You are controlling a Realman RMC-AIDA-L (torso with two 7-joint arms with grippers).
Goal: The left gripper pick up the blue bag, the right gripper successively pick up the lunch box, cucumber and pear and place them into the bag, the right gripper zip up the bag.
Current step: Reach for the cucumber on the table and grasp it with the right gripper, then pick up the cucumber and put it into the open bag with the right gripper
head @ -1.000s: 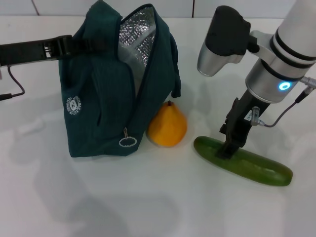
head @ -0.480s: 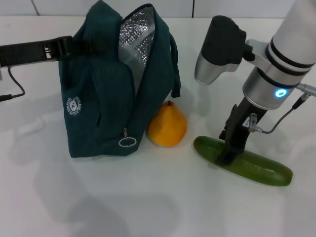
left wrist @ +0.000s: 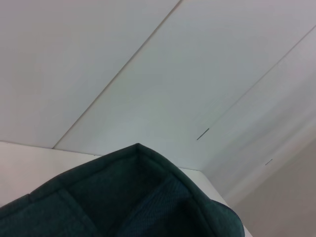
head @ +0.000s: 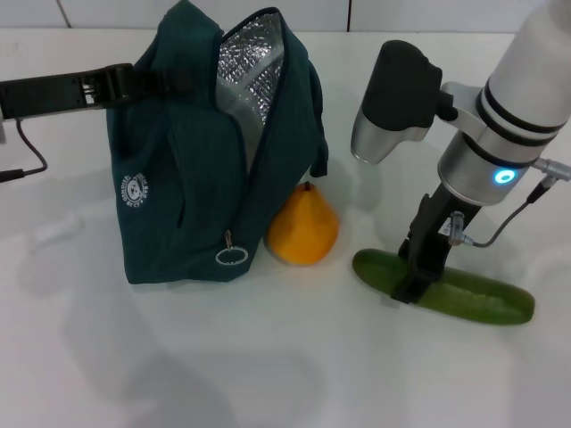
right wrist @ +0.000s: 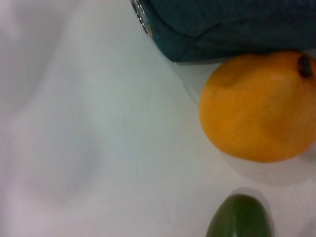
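The blue bag (head: 178, 196) stands upright on the white table, its top gaping to show silver lining (head: 250, 76). My left gripper (head: 147, 78) reaches in from the left and is shut on the bag's upper edge; the left wrist view shows mostly white wall, with the bag's fabric (left wrist: 123, 197) at the bottom. The pear (head: 303, 230) sits against the bag's right side, also close in the right wrist view (right wrist: 256, 108). The cucumber (head: 464, 294) lies on the table to the right. My right gripper (head: 412, 281) stands on its left part, fingers straddling it and part open. The lunch box is out of view.
The bag's zipper ring (head: 231, 257) hangs low on its front, near the pear. A black cable (head: 27, 165) trails at the far left. The table's back edge (head: 357, 31) meets a wall behind the bag.
My right gripper has come down lower over the cucumber, and the cucumber has turned slightly, its right end shifting right and back. The bag, pear and left gripper have stayed put.
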